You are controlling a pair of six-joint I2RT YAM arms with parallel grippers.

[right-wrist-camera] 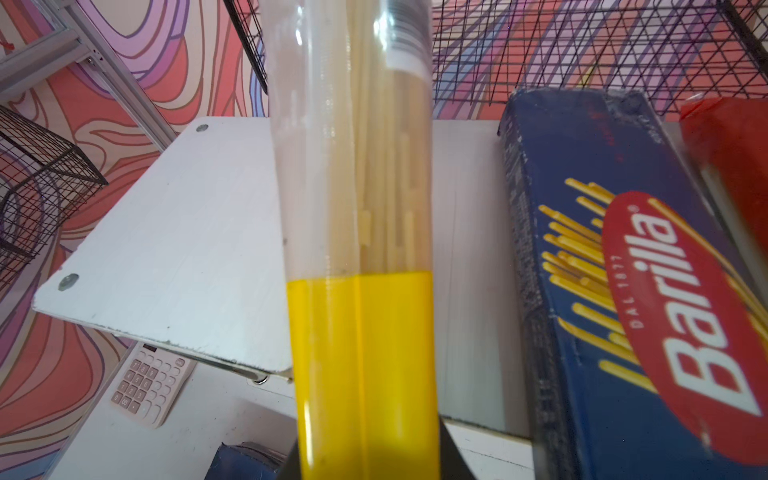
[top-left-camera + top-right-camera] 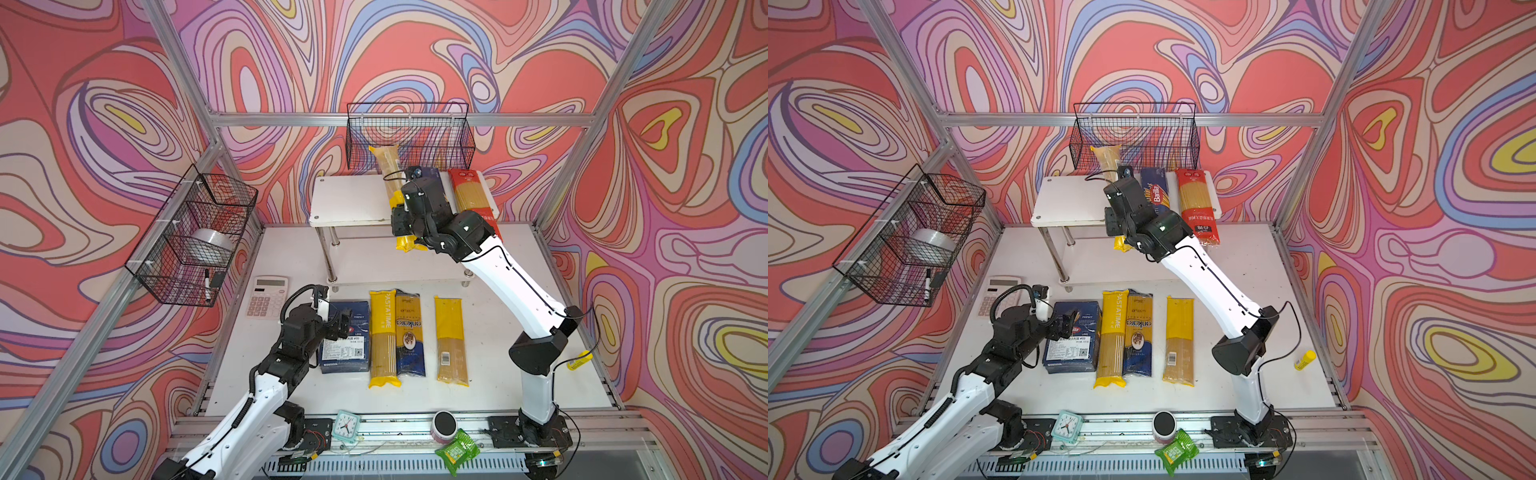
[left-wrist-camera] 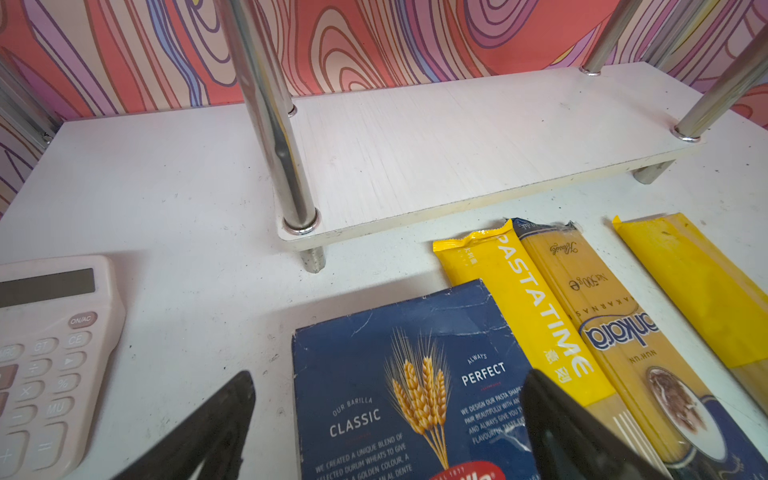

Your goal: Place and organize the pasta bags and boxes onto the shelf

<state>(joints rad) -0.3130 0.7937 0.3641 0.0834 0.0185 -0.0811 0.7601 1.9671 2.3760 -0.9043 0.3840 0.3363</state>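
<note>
Clamped in the right end effector (image 1: 368, 461), a yellow-and-clear spaghetti bag (image 1: 361, 324) fills the right wrist view, the jaws being closed on its yellow end. In both top views this bag is seen lengthwise over the shelf (image 2: 345, 199), above its top board, with the clear end reaching the back wire basket (image 2: 436, 137) and the yellow end overhanging the front edge; whether it rests on the board cannot be told. Just beside it on the same board a Barilla Spaghetti box (image 2: 1156, 195) is laid, and next to that a red-and-clear bag (image 2: 471, 195). On the bench (image 2: 490, 399) in front of the shelf's lower board (image 3: 457, 145), four packs are lined up: a navy Barilla carton (image 2: 347, 345), a PASTA TIME bag (image 2: 384, 336) touching a dark blue-gold bag (image 2: 409, 332), and, set a little apart, a second yellow-and-clear bag (image 2: 451, 340). The left end effector (image 3: 390, 432) is held over the carton with its fingers spread apart, one toward each long side, and nothing is gripped. A white calculator (image 2: 268, 297) is seen on the bench left of the carton.
</note>
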